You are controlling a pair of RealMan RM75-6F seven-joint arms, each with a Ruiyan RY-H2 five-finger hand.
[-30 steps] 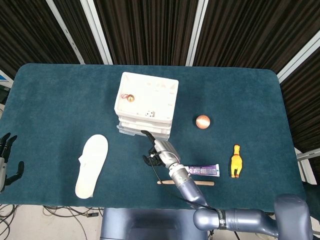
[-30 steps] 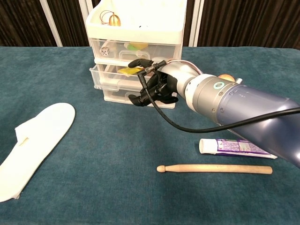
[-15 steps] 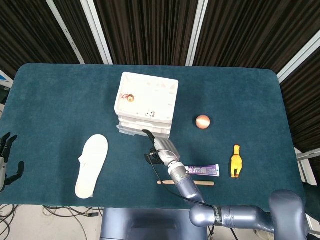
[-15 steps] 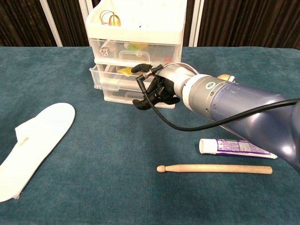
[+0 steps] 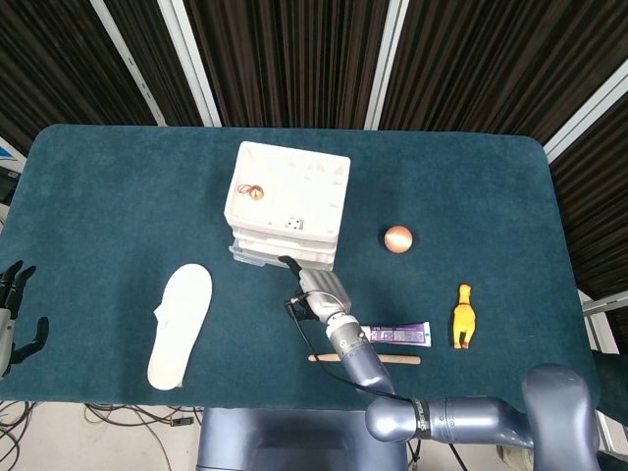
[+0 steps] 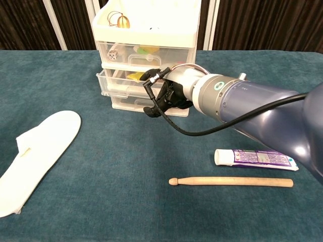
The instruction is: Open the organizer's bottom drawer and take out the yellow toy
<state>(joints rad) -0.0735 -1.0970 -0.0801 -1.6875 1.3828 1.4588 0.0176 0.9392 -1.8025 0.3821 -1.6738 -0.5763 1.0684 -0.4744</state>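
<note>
Organizer (image 5: 287,201) sits at upper centre of the head view on the teal counter (image 5: 118,196): white, three stacked clear drawers, open tray on top holding a small gold bell (image 5: 255,193). Bottom drawer (image 6: 126,103) appears closed; middle drawer (image 6: 121,80) is pulled slightly forward, something yellow showing inside it.

Yellow toy (image 5: 463,316), a rubber-chicken shape, lies at right of the head view on the counter, well apart from the organizer; not seen in the chest view.

Right hand (image 6: 164,93) is at the drawer fronts, dark fingers (image 6: 151,109) curled inward against the lower drawers. Cannot tell whether it grips a handle or merely touches.

Left hand (image 5: 12,314) rests at the far left edge of the head view, fingers apart, holding nothing.

Also on the counter: white insole (image 5: 181,326), orange ball (image 5: 397,237), purple tube (image 6: 255,159), wooden drumstick (image 6: 231,181) just below the tube.
</note>
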